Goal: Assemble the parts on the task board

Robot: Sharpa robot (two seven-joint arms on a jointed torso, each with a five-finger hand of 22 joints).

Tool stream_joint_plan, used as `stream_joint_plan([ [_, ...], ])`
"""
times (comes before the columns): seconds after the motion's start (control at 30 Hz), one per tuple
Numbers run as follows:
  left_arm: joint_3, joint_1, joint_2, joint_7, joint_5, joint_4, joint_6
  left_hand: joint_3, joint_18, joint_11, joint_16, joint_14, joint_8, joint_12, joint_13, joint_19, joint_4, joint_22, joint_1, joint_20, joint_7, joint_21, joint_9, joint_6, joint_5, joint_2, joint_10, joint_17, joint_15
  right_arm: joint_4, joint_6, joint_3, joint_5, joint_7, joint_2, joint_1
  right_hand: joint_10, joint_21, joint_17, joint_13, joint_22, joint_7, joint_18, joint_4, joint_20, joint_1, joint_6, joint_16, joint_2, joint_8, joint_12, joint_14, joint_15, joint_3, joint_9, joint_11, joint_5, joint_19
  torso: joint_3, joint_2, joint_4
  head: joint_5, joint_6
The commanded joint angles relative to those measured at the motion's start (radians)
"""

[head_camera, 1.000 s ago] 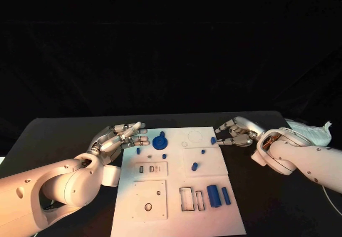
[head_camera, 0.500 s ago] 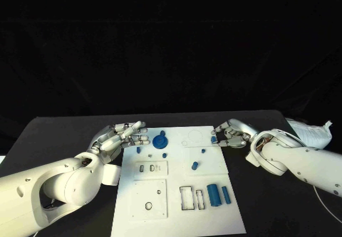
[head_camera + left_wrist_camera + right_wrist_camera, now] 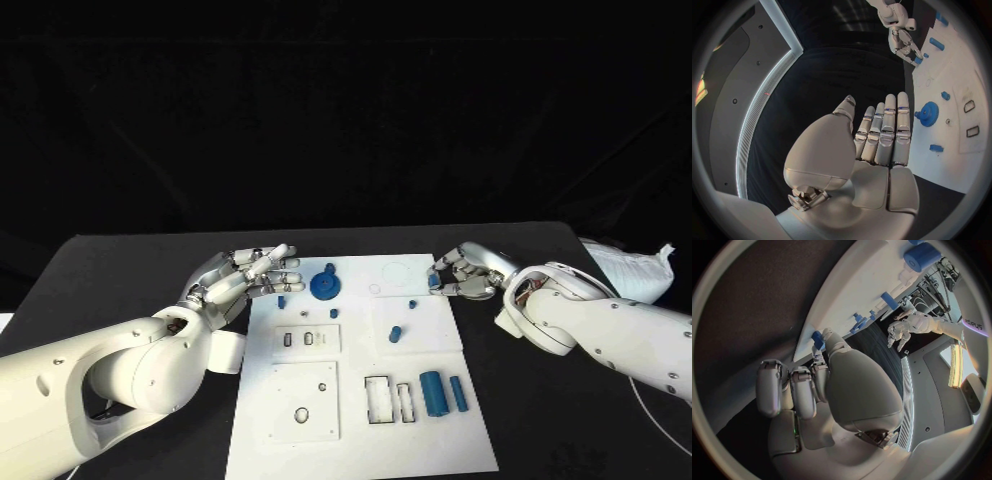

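Head view: right hand (image 3: 469,272) pinches a small blue part (image 3: 431,283) at the task board (image 3: 361,400)'s far right edge; left hand (image 3: 238,280) hovers spread. Lift it straight, I'd say.

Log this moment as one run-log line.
left hand: open, beside board edge | right hand: fingers pinch small blue part at board's right edge | blue gear: on white board

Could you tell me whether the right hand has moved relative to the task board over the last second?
Yes. The right hand has shifted slightly inward and down toward the table at the far right edge of the task board, which stayed put.
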Motion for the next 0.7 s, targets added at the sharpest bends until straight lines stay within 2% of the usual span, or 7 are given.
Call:
stream_joint_plan([
  [0.03,0.0,0.0,0.001,0.005,0.001,0.002,0.021,0.002,0.011,0.003,-0.005,-0.004,-0.007,-0.006,-0.001,-0.005,-0.006,-0.002,0.01,0.004,0.006,-0.006,0.0,0.0,-0.003,0.0,-0.005,0.002,0.001,-0.003,0.009,0.0,-0.016,0.0,0.003,-0.002,0.009,0.005,0.227,0.0,0.007,-0.001,-0.012,0.0,-0.003,0.003,0.009,0.005,0.012,0.005,0.004,0.097,-0.009,0.009,0.001,-0.013,-0.007,0.006,0.0004,0.0,-0.0002,-0.002,0.0],
  [0.57,0.0,0.0,0.001,0.004,0.001,0.001,0.02,0.003,0.011,0.003,-0.006,-0.004,-0.007,-0.006,-0.001,-0.005,-0.008,-0.002,0.012,0.004,0.006,-0.006,0.0,0.0,-0.003,0.001,-0.005,0.002,0.001,-0.009,0.01,0.0,-0.015,-0.001,0.01,-0.003,0.013,0.008,0.232,0.004,0.013,-0.005,-0.013,-0.005,-0.006,0.001,0.022,0.007,0.013,0.005,0.011,0.098,-0.013,0.021,0.002,-0.016,-0.018,0.01,0.0005,0.0,0.0002,-0.001,-0.001],
  [0.7,0.0,0.0,0.001,0.004,0.001,0.002,0.02,0.004,0.011,0.003,-0.006,-0.004,-0.008,-0.006,-0.001,-0.005,-0.009,-0.002,0.014,0.004,0.006,-0.006,0.0,0.0,-0.003,0.002,-0.005,0.003,0.001,-0.011,0.002,0.0,-0.015,-0.003,0.011,-0.003,0.017,0.01,0.237,0.009,0.017,-0.012,-0.014,-0.009,-0.009,-0.002,0.045,0.009,0.018,0.011,0.018,0.099,-0.017,0.032,0.006,-0.022,-0.022,0.012,0.0007,0.0,0.0007,-0.002,-0.002],
])
